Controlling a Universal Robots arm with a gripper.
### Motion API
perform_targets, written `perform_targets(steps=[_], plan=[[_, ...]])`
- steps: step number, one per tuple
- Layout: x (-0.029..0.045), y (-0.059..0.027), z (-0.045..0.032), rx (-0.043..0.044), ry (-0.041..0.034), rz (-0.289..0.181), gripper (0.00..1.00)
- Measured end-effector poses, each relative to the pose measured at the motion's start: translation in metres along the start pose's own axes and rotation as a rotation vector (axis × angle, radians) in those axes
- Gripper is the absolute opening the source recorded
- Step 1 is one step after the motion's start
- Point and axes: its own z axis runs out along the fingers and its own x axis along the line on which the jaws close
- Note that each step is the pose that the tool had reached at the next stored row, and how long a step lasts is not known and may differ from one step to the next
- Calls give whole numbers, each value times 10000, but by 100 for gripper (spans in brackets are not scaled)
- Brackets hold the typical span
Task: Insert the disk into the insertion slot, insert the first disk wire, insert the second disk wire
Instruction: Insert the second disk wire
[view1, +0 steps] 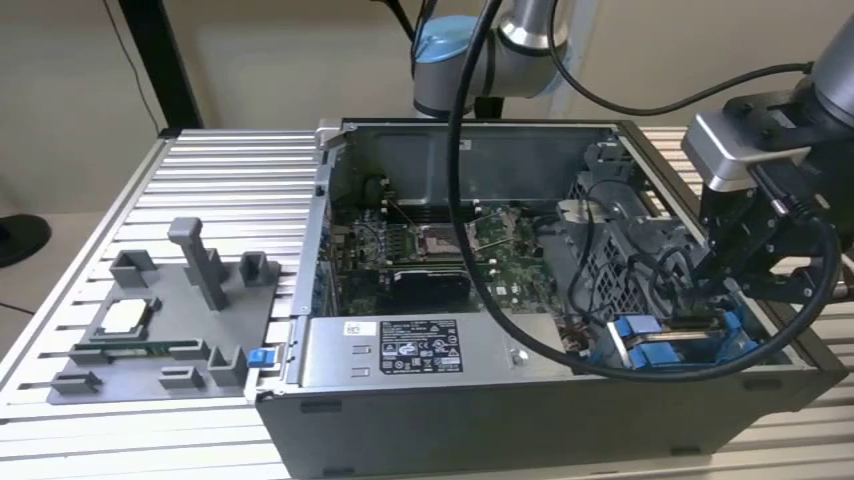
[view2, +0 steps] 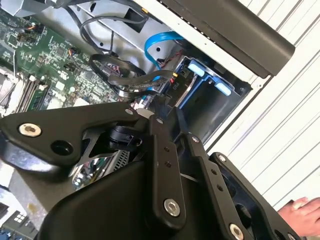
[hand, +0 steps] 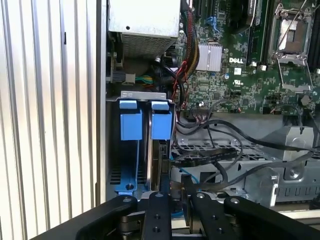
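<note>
**A:** disk (hand: 156, 165) status?

**B:** standing on edge in the insertion slot (hand: 131, 150), blue carrier tabs at the open end. Thin grey edge shows between the blue rails.

**A:** slot location?

**B:** grey metal bay with blue rails (view1: 681, 345), corner of the PC case (view1: 534, 400), just beside the power-supply box (view1: 400, 350). Black wires (hand: 220, 155) lie beside it.

Silver-and-blue arm (view1: 461, 50), black cables, and black screw-studded gripper (hand: 175, 200) with slim fingers (hand: 190, 192).
</note>
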Motion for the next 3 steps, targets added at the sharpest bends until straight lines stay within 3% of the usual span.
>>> perform_targets(steps=[3], plan=[[0, -1, -1, 0, 0, -2, 100]])
